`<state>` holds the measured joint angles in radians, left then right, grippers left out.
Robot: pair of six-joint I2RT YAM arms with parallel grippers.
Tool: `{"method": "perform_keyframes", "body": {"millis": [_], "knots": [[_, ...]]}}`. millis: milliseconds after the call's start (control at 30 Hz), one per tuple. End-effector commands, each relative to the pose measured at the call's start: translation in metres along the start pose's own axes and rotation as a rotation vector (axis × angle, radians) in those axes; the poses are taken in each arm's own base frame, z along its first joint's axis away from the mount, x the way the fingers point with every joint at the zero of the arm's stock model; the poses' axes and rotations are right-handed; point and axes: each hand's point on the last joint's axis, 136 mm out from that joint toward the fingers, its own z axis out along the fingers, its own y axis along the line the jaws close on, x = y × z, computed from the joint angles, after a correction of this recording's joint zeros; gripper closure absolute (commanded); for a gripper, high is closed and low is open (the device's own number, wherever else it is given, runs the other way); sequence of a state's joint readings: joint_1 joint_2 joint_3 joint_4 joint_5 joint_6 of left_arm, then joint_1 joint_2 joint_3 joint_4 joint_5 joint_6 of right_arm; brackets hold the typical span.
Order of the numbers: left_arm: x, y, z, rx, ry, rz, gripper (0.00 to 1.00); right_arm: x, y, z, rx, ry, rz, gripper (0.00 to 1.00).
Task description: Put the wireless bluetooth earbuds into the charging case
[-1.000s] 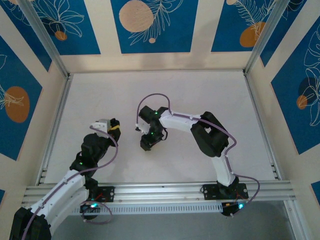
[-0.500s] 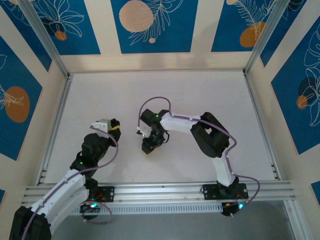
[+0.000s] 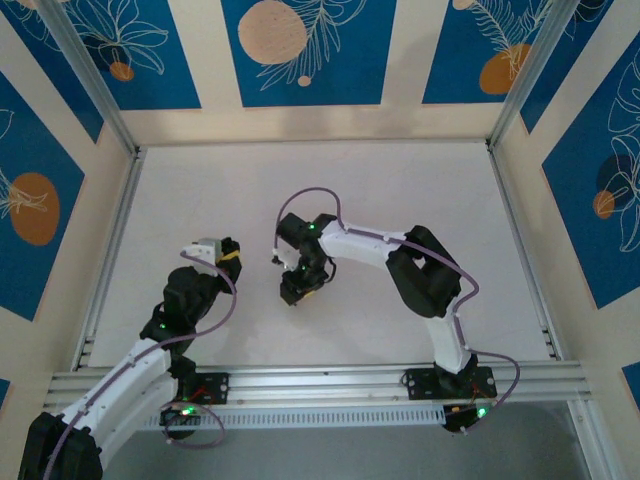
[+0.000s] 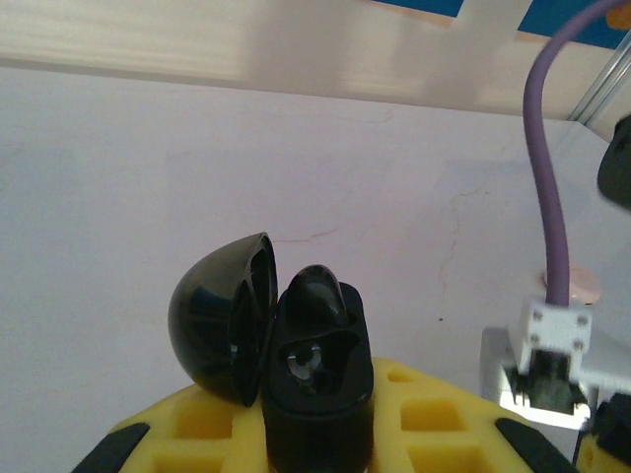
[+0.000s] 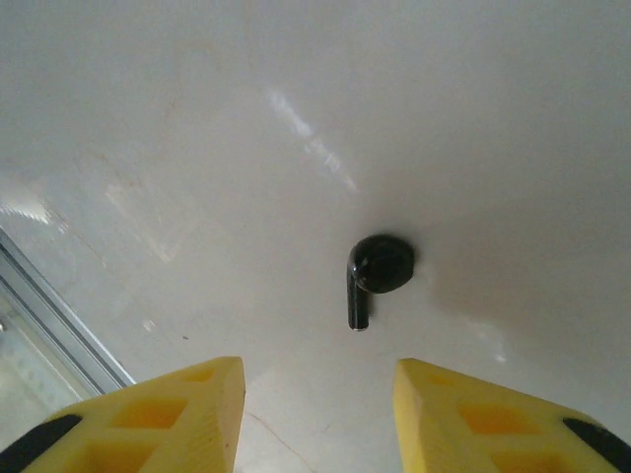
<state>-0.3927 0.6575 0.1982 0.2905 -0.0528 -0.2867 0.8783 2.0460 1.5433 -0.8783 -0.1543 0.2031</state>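
A small glossy black earbud (image 5: 380, 268) lies on the white worktop (image 5: 197, 118), near its middle. It has a rounded head and a short thin stem. Its long axis runs head to stem, with the stem pointing back toward the right gripper (image 5: 315, 414), whose yellow fingers (image 5: 187, 414) stand parted and empty just short of it. The left gripper (image 4: 311, 448) is clamped on the charging case (image 4: 315, 394), its lid (image 4: 212, 315) swung open.

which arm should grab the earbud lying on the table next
Right. The right gripper hangs open just over the earbud, while the left gripper is shut on the open charging case.
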Motion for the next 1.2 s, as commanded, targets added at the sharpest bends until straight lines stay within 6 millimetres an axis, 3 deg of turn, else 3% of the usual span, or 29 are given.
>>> {"method": "perform_keyframes", "body": {"millis": [0,133,733,1167], "knots": [[-0.013,-0.002,-0.001,0.012,-0.034,0.001,0.80,0.006,-0.008,-0.020,0.123,0.031,0.057,0.55],[-0.014,-0.002,-0.001,0.011,-0.033,0.002,0.80,0.002,-0.014,-0.019,0.169,0.045,0.066,0.55],[-0.016,-0.003,-0.001,0.011,-0.037,0.007,0.80,-0.011,-0.004,0.013,0.114,0.106,0.089,0.52],[-0.015,-0.003,-0.002,0.012,-0.034,0.007,0.80,-0.007,-0.004,0.030,0.094,0.132,0.107,0.59]]}}
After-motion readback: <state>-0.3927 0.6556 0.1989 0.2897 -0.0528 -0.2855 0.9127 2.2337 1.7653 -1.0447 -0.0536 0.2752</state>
